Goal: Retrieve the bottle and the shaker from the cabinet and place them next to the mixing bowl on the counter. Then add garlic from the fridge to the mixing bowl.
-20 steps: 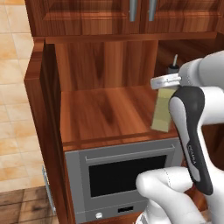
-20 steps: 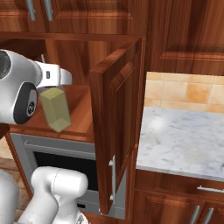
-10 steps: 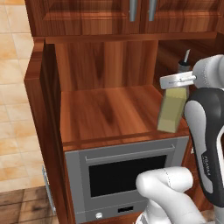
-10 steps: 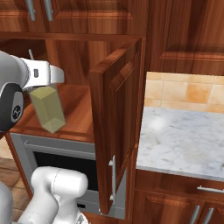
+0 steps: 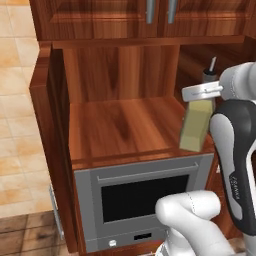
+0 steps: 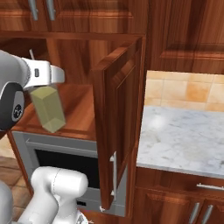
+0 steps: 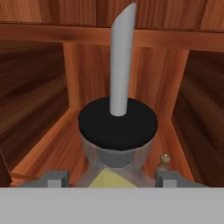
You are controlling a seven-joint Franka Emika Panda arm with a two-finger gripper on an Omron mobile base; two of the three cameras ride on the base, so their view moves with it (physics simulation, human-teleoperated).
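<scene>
My gripper (image 5: 202, 93) is shut on the neck of the bottle (image 5: 196, 126), a square clear bottle of yellow-olive liquid. It hangs tilted above the front right edge of the cabinet (image 5: 125, 125) shelf. From the right base view the bottle (image 6: 49, 109) leans over the shelf, under the gripper (image 6: 49, 75). In the hand view its black top (image 7: 118, 124) and grey spout sit between my fingertips (image 7: 54, 177). A small brown thing that looks like the shaker (image 7: 165, 159) stands deep on the shelf. The counter (image 6: 183, 135) lies to the right. The mixing bowl, garlic and fridge are out of view.
The cabinet door (image 6: 118, 127) stands open between the shelf and the marble counter, its steel handle low on the edge. A steel oven (image 5: 142, 197) sits below the shelf. Wall doors with bar handles (image 5: 157, 10) hang above. My own white arm fills the foreground.
The bottle has come forward out of the recess with my gripper and now leans more. Over the last half second it has hardly moved.
</scene>
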